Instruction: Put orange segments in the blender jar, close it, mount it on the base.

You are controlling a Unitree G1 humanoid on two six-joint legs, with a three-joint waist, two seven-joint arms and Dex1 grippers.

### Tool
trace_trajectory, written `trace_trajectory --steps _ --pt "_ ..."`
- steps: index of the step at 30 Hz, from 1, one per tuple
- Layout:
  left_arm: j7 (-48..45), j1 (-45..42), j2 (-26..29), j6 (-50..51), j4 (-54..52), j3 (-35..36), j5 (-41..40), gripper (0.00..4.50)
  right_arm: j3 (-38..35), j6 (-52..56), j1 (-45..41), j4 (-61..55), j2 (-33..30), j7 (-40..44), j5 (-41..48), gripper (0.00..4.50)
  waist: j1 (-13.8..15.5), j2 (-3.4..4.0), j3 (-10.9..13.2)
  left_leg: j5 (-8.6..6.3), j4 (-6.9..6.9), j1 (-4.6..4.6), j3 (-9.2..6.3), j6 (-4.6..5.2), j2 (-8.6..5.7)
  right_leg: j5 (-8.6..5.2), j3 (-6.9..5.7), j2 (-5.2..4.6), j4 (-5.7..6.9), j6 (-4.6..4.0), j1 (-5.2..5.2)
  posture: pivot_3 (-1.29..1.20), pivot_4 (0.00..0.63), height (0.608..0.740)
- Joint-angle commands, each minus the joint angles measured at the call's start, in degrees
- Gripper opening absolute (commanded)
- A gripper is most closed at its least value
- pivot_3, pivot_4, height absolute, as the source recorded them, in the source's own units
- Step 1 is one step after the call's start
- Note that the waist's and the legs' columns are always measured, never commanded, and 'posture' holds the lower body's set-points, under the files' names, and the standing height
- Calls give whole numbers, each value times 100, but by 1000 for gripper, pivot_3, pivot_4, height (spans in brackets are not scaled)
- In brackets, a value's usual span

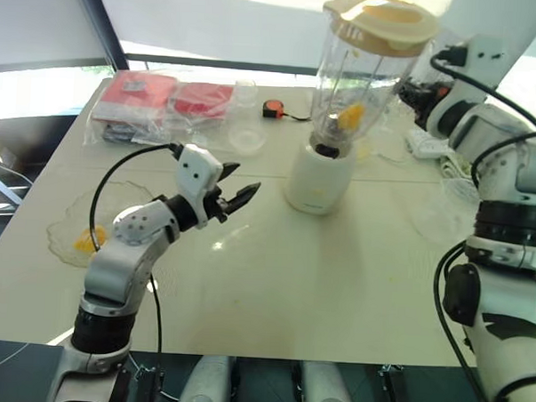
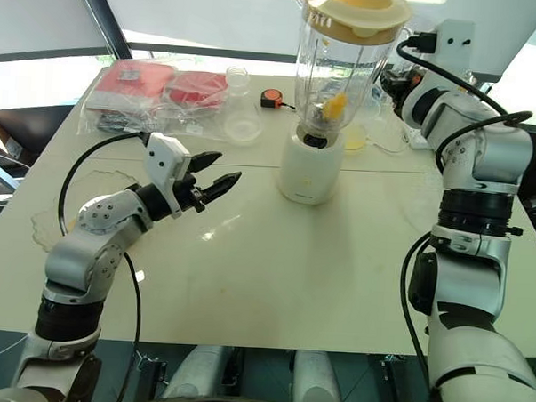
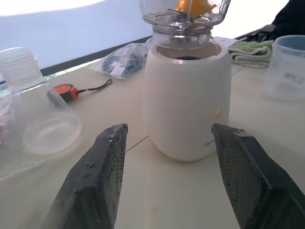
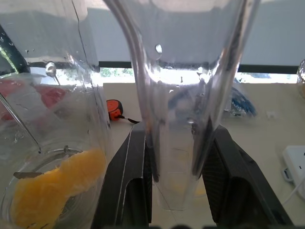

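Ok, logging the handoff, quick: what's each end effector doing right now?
Left end effector: open, holding nothing.
Right end effector: closed on the blender jar's handle.

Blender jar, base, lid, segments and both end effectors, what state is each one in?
blender jar: upright, held just above the base
base: standing on the table
lid: on the jar
orange segments: inside the jar
left end effector: open, empty
right end effector: shut on the jar's handle
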Motion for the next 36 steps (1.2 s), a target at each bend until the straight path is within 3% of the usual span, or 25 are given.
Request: trace_trajectory --steps 1,17,25,36 --pt "30 -196 75 7 -168 31 -106 2906 -26 41 -4 -646 -50 78 73 887 13 0 0 0 0 0 -1 0 0 0 0 0 0 0 0 0 150 740" --pt "-40 -456 234 -71 127 -108 -116 2906 -51 126 466 -714 -316 402 -52 887 5 3 -4 3 5 5 -3 -3 1 4 -2 7 4 -1 6 0 150 740" --pt "-67 -405 233 -160 194 -185 -77 2906 118 73 590 -286 -344 971 -5 887 2 2 -4 3 5 4 -2 -3 1 4 -3 7 2 -1 7 0 150 740" --pt "17 -339 218 -144 148 -164 -70 2906 82 567 709 -918 81 291 -110 887 -18 1 -6 7 8 13 -4 -11 7 6 -1 11 12 -4 10 0 150 740"
